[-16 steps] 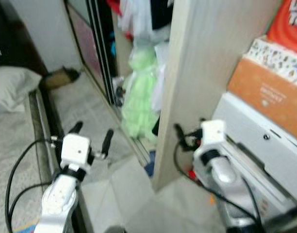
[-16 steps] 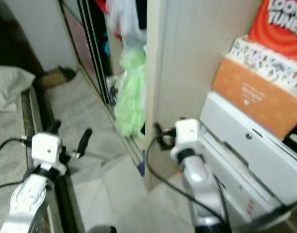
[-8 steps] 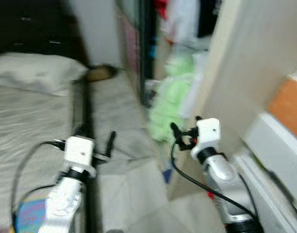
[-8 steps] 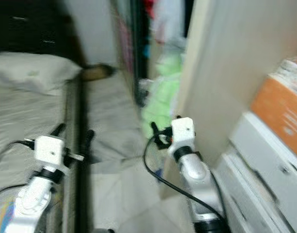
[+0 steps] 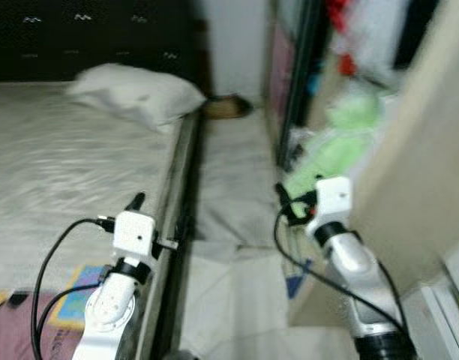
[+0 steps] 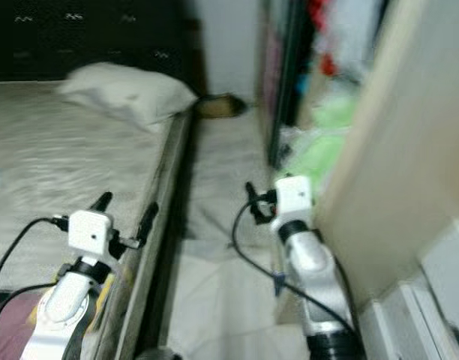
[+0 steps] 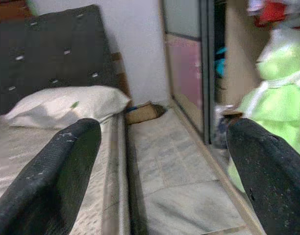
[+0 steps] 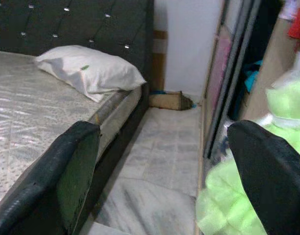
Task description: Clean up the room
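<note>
I am holding both hands out over the floor (image 5: 237, 180) beside the bed (image 5: 57, 172). The left hand (image 5: 158, 217), fingers spread wide and gripping nothing, is hovering just at the bed's edge. The right hand (image 6: 253, 202), also spread wide and gripping nothing, is pointing along the aisle; a green garment (image 8: 248, 196) is hanging just beside it, with the pillow (image 8: 88, 71) and a cardboard box (image 8: 169, 100) well ahead.
</note>
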`<state>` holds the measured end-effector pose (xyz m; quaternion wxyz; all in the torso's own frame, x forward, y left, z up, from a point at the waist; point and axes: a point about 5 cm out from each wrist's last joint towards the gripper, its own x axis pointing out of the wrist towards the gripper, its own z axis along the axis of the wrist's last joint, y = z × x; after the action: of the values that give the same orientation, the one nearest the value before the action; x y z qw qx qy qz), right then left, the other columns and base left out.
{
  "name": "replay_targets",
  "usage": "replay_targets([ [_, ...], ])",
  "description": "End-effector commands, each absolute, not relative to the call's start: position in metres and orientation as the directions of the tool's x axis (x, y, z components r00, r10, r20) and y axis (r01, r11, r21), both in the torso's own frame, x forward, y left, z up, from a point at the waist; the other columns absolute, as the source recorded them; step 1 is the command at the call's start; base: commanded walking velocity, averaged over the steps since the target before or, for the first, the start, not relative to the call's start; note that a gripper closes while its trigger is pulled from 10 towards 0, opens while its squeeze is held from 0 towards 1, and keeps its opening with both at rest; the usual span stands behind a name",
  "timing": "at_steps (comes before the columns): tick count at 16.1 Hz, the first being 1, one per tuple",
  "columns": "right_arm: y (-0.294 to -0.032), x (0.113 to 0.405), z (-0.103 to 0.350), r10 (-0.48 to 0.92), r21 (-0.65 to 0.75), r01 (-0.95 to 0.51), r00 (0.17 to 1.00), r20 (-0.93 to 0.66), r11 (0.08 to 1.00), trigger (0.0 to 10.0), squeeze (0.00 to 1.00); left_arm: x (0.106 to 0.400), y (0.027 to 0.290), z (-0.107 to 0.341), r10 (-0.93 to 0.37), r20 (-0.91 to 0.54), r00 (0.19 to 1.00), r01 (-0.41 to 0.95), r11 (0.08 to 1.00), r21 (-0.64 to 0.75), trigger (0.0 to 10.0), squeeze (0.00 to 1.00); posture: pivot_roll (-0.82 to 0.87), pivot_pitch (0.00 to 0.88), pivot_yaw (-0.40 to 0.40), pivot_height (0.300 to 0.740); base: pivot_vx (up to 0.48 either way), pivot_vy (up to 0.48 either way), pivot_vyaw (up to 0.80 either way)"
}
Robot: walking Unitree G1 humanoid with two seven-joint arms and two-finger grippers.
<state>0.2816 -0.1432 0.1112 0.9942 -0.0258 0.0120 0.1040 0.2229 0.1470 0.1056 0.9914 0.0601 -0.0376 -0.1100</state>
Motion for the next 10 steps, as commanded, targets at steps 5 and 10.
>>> replay_targets([
  [5,-0.1319,0.2859,0.1144,0.242,-0.039,-0.243,0.970,-0.014,0.969,10.0,0.00,0.2250,0.1559,0.1072,-0.161,0.048,0.986,0.152,0.977,0.148,10.0,0.00,-0.01,0.005,-0.041,0.740,0.000,0.000,0.80],
  [10,-0.1323,0.2851,0.1139,0.243,-0.041,-0.244,0.970,-0.015,0.969,10.0,0.00,0.2261,0.1562,0.1078,-0.157,0.046,0.987,0.149,0.978,0.147,10.0,0.00,-0.01,0.008,-0.040,0.740,0.000,0.000,0.80],
])
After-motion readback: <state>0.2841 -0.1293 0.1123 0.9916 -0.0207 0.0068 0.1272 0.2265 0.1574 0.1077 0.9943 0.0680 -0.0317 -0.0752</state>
